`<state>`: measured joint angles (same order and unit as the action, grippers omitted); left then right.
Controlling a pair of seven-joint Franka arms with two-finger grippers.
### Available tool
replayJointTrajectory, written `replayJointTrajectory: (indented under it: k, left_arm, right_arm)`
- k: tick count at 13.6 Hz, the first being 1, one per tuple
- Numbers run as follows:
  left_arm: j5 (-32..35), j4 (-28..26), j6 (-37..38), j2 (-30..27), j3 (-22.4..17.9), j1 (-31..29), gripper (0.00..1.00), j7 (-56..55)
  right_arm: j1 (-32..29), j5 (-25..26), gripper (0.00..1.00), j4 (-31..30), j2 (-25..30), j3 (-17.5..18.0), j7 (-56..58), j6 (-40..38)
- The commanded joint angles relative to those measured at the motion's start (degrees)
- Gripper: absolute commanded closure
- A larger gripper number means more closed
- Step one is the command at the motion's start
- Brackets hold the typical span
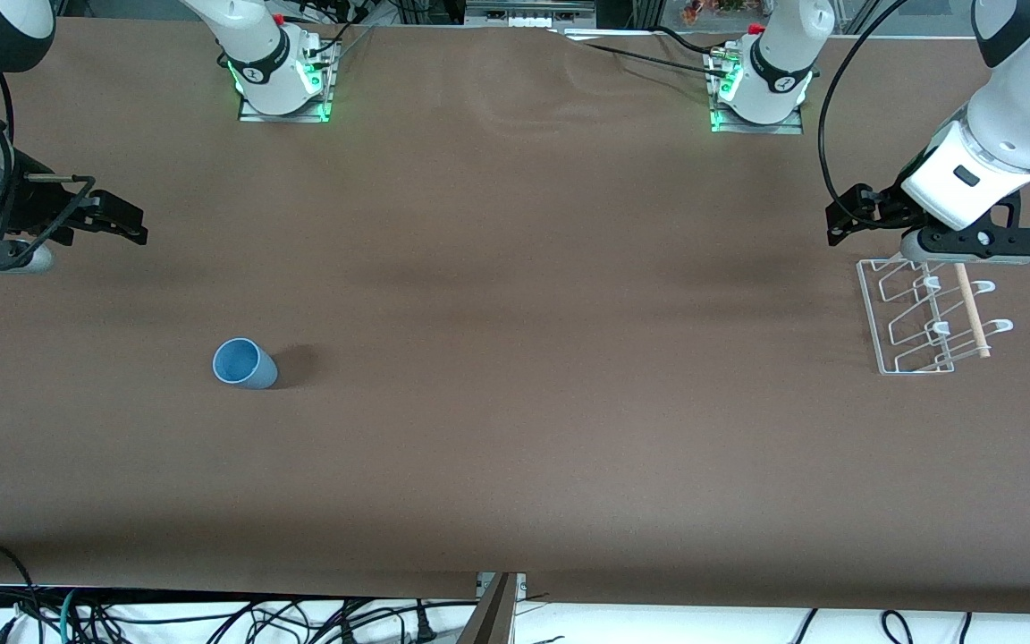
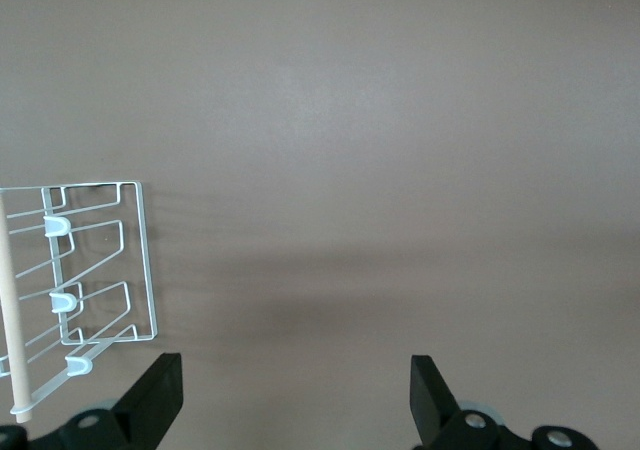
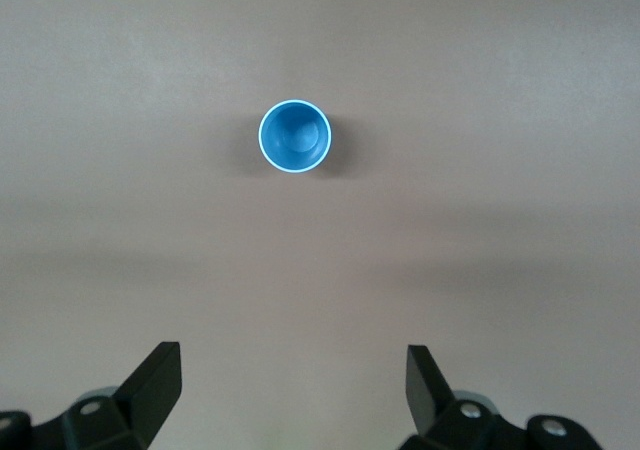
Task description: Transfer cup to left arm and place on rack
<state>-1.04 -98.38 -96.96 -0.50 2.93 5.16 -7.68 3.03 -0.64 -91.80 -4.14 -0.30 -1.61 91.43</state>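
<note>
The cup (image 1: 244, 363) stands upright on the brown table (image 1: 515, 465), mouth up and empty, toward the right arm's end. Nothing touches it. In the right wrist view the cup (image 3: 295, 136) shows as a blue ring seen straight down its opening, well clear of that gripper's black fingertips (image 3: 160, 382).

The right gripper (image 1: 1, 255) hangs over the table at the right arm's end, well apart from the cup. Its two fingers are spread wide with only bare table between them; it holds nothing.

The rack (image 1: 926, 322) sits at the left arm's end of the table, well apart from the cup. Its white wire loops carry small white hook tips, and a light wooden dowel (image 1: 973, 311) lies along one side of it. No cup hangs on it.

The left gripper (image 1: 971, 243) hovers over the edge of the rack that lies farther from the front camera. In the left wrist view its fingers (image 2: 158, 400) stand far apart, gripping nothing, with the rack (image 2: 140, 260) off to one side and bare tabletop filling the gap between them.
</note>
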Motion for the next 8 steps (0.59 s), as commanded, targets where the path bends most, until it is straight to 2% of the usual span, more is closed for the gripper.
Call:
replayJointTrajectory:
  k: [1, 8]
  left_arm:
    - [1.8, 0.8, 1.0, -0.2, 0.1, 0.2, 0.0, -0.7]
    - [1.8, 0.8, 1.0, -0.2, 0.1, 0.2, 0.0, -0.7]
  right_arm:
    - [-0.8, 0.8, 0.01, -0.9, 1.3, 0.9, -0.1, -0.6]
    - [-0.7, 0.8, 0.01, 0.2, 0.6, 0.9, 0.6, -0.7]
